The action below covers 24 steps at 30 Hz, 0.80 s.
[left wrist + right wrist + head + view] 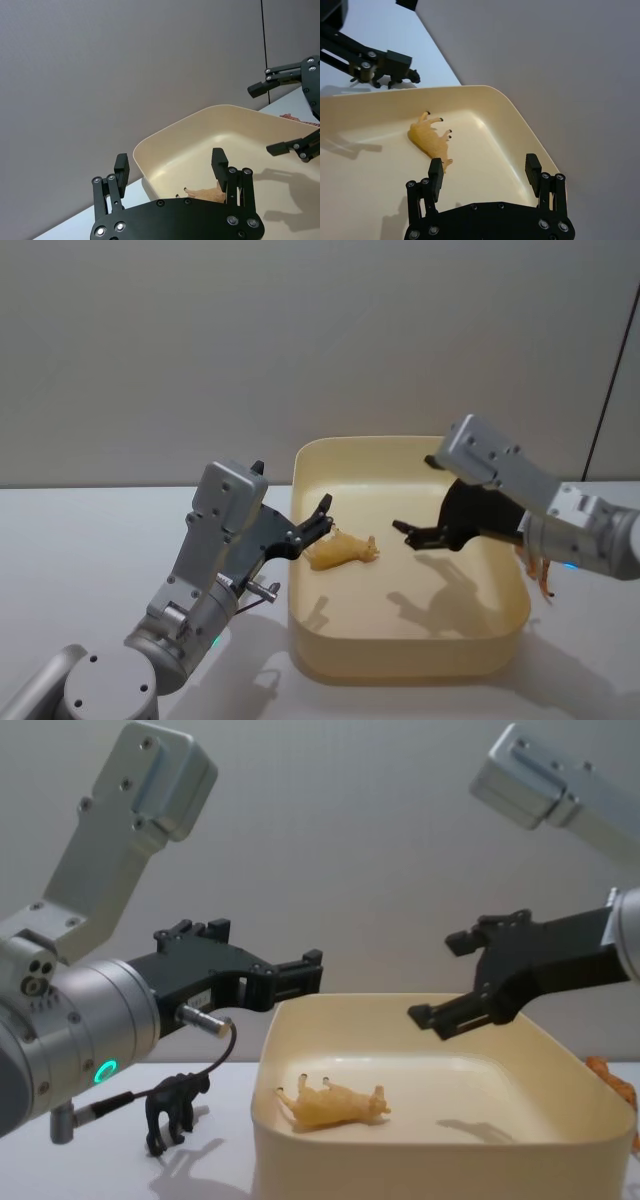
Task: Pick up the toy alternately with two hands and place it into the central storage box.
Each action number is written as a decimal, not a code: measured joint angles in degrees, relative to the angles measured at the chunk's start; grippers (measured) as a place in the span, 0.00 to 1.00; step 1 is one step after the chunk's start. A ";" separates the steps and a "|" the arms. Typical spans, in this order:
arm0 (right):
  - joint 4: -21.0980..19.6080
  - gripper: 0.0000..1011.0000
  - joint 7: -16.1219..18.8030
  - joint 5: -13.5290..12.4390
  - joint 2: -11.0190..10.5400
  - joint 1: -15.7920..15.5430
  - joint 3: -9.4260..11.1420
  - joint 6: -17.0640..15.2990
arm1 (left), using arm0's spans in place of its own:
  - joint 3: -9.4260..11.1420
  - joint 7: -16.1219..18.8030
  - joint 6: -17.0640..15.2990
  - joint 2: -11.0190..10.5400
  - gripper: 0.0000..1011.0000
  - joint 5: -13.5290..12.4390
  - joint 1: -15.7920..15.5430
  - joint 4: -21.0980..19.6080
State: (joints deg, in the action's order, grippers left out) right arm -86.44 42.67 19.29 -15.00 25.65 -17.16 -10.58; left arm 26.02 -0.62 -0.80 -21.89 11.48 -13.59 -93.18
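Yellow toy [342,551] in the tub [410,665]: three toys, one tub, two grippers.
It is the tub's sole content, lying on its side on the floor of the left half, long axis left to right, head rightward, legs raised. A black toy [175,1108] stands on the table [100,540] left of the tub; an orange toy [538,575] lies right of it. The left gripper [170,160], at the left rim, and the right gripper [438,978], above the tub, hang spread and empty.

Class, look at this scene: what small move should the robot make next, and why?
Probably the right gripper, open over the tub, should swing out toward the orange toy beside the tub's right wall. The yellow toy already lies inside near the open left gripper, so the right's turn seems likely; the black toy waits at left.
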 joint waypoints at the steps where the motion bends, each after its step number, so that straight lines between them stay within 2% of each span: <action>1: -0.10 0.99 -0.36 -0.18 -0.10 -0.08 0.09 0.00 | 0.00 0.00 0.00 0.00 0.99 0.00 0.00 0.00; 8: -1.22 0.99 -4.13 -2.89 -1.08 -1.31 1.04 -0.33 | 0.00 0.00 0.00 0.00 0.99 0.00 0.00 0.00; 17: -3.17 0.99 -10.58 -8.76 -2.34 -3.86 2.72 -1.73 | 0.00 0.00 0.00 0.00 0.99 0.00 0.00 0.00; 19: -3.93 0.99 -13.24 -11.17 -2.75 -4.89 3.32 -2.32 | 0.00 0.00 0.00 0.00 0.99 0.00 0.00 0.00; 21: -4.18 0.99 -13.80 -11.74 -2.89 -5.26 3.53 -2.44 | 0.00 0.00 0.00 0.00 0.99 0.00 0.00 0.00; 23: -4.99 0.99 -16.52 -14.24 -3.37 -6.55 4.25 -2.98 | 0.00 0.00 0.00 0.00 0.99 0.00 0.00 0.00; 24: -4.99 0.99 -16.52 -14.24 -3.37 -6.55 4.25 -2.98 | 0.00 0.00 0.00 0.00 0.99 0.00 0.00 0.00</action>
State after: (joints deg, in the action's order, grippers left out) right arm -91.43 26.16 5.05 -18.38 19.10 -12.91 -13.56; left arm 26.02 -0.62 -0.80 -21.89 11.48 -13.59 -93.18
